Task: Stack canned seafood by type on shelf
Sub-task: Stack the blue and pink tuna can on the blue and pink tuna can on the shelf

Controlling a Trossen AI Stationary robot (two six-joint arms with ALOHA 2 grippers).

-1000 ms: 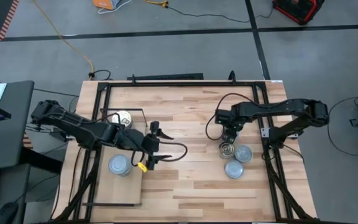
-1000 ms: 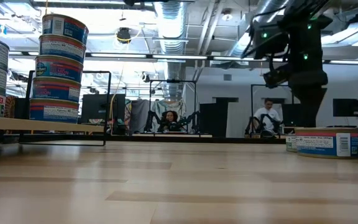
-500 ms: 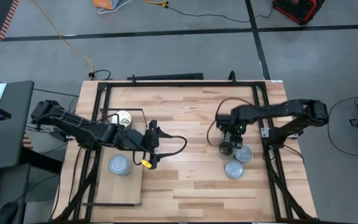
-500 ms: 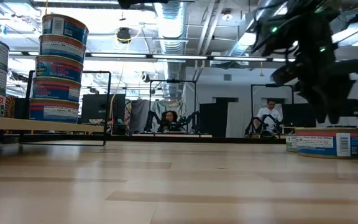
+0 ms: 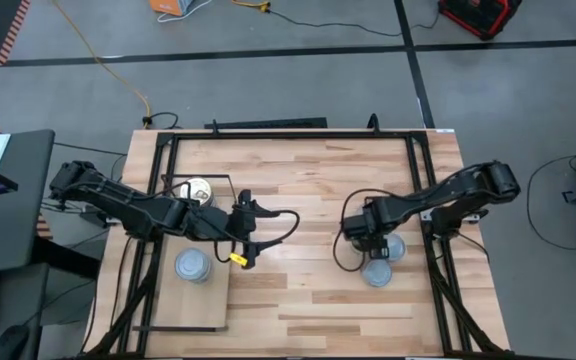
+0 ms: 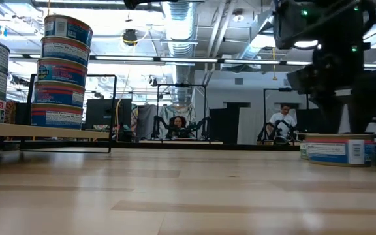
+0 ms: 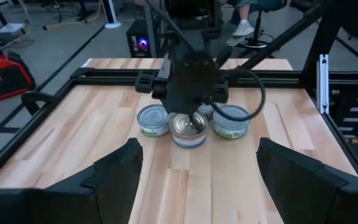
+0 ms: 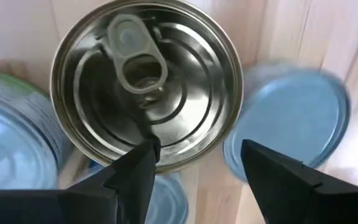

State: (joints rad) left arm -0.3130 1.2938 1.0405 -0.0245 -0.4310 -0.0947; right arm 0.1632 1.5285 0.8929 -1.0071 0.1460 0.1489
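1. Table [image 5: 308,200]: slatted wood top; both my arms reach in over it.
2. Shelf [image 5: 193,300]: pale board at my left side of the table, black wire frame at its far end. In the high view it carries a gold-topped stack [image 5: 198,190] inside the frame and a blue-topped stack [image 5: 193,266] nearer the middle of the board. In the low view the blue-labelled stack stands five tins tall.
3. Right gripper [image 8: 194,165]: lowered over the loose tins at my right side of the table. Jaws spread apart, one finger [image 8: 132,180] at the rim of the pull-tab tin [image 8: 145,81], the other finger [image 8: 284,177] over a blue-topped tin [image 8: 291,124]. Nothing clamped. Contact with the rim: cannot tell.
4. Left gripper [image 5: 245,232]: near table centre, just beside the shelf edge. Jaws wide apart, holding nothing, touching nothing.
5. Loose tins [image 7: 191,121]: a tight cluster under the right gripper, sides touching.
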